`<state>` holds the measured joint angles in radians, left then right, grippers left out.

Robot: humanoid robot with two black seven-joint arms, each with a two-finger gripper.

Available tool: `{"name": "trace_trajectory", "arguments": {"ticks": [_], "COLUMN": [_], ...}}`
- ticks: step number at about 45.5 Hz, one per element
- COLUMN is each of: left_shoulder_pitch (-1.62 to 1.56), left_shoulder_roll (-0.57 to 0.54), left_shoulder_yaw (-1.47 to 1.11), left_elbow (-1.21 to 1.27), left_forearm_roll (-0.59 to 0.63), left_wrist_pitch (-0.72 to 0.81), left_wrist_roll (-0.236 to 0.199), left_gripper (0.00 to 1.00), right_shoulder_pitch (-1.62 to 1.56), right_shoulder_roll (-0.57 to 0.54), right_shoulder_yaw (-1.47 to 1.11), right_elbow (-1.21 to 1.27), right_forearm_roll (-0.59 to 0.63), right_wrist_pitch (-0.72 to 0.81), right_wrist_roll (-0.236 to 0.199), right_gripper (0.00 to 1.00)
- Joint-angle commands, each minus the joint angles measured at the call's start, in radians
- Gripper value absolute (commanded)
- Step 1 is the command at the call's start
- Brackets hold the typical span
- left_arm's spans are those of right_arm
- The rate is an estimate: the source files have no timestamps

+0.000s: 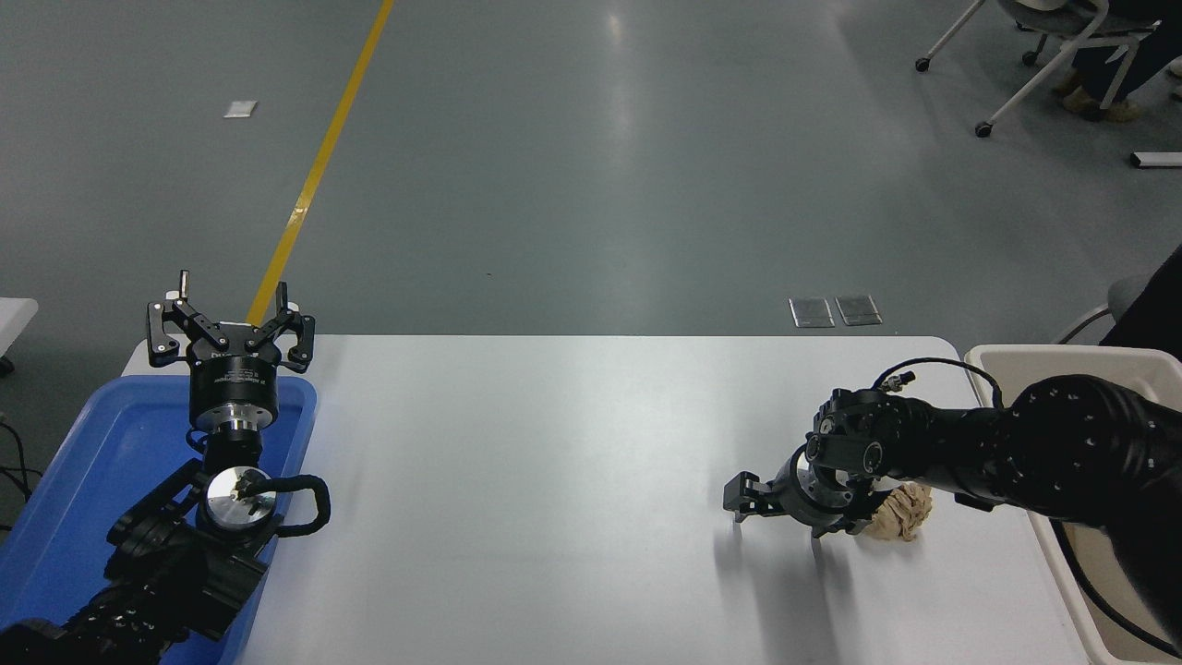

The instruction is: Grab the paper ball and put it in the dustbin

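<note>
Paper ball (903,513) sits on the white table (554,480) near its right edge, just beside the right gripper (780,517) and partly hidden behind its wrist. Right fingers spread open, pointing down-left at the table, nothing between them; the ball lies off to their right side, not in the gap. Cream dustbin (1034,362) at far right, mostly covered by the right arm. Left gripper (231,319) parked over the blue tray (65,480), fingers open and empty. Ball looks light, soft, crushable, not slippery; likely best pinched across its middle, moderate squeeze enough.
</note>
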<state>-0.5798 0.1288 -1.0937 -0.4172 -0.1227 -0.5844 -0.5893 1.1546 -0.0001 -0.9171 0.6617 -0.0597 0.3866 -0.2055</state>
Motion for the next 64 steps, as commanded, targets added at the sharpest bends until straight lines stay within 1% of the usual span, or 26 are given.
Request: {"name": "trace_trajectory", "arguments": {"ticks": [1,17,33,42,46,50,53,58,61,64], "left_shoulder_pitch": [0.000,0.000,0.000,0.000,0.000,0.000,0.000,0.000,0.000,0.000], "left_shoulder_roll": [0.000,0.003,0.003,0.003,0.003,0.003,0.003,0.003,0.003,0.003], "left_shoulder_yaw": [0.000,0.000,0.000,0.000,0.000,0.000,0.000,0.000,0.000,0.000], "left_elbow": [0.000,0.000,0.000,0.000,0.000,0.000,0.000,0.001,0.000,0.000], "left_forearm_roll": [0.000,0.000,0.000,0.000,0.000,0.000,0.000,0.000,0.000,0.000], "left_wrist_pitch": [0.000,0.000,0.000,0.000,0.000,0.000,0.000,0.000,0.000,0.000], "left_wrist_roll": [0.000,-0.001,-0.001,-0.001,-0.001,-0.001,-0.001,-0.001,-0.001,-0.001], "left_gripper": [0.99,0.99,0.99,0.99,0.99,0.99,0.99,0.99,0.99,0.99], "right_shoulder_pitch": [-0.018,0.071,0.477,0.767,0.893,0.991,1.040,1.074,1.077,1.086], "right_shoulder_roll": [0.000,0.000,0.000,-0.204,-0.294,-0.383,-0.446,-0.555,-0.610,-0.641], "right_shoulder_yaw": [0.001,0.001,-0.020,-0.052,-0.069,-0.078,-0.080,-0.082,-0.100,-0.143], "right_elbow": [-0.008,0.029,0.335,0.555,0.654,0.726,0.765,0.791,0.794,0.796], "right_forearm_roll": [0.000,0.004,0.009,0.006,0.004,0.003,-0.003,-0.075,-0.147,-0.204], "right_wrist_pitch": [0.000,0.017,0.072,0.162,0.225,0.290,0.305,0.328,0.336,0.334], "right_wrist_roll": [0.000,-0.006,-0.008,-0.008,-0.008,-0.008,-0.008,-0.008,-0.008,-0.008], "right_gripper": [1.00,1.00,1.00,1.00,1.00,1.00,1.00,1.00,1.00,1.00]}}
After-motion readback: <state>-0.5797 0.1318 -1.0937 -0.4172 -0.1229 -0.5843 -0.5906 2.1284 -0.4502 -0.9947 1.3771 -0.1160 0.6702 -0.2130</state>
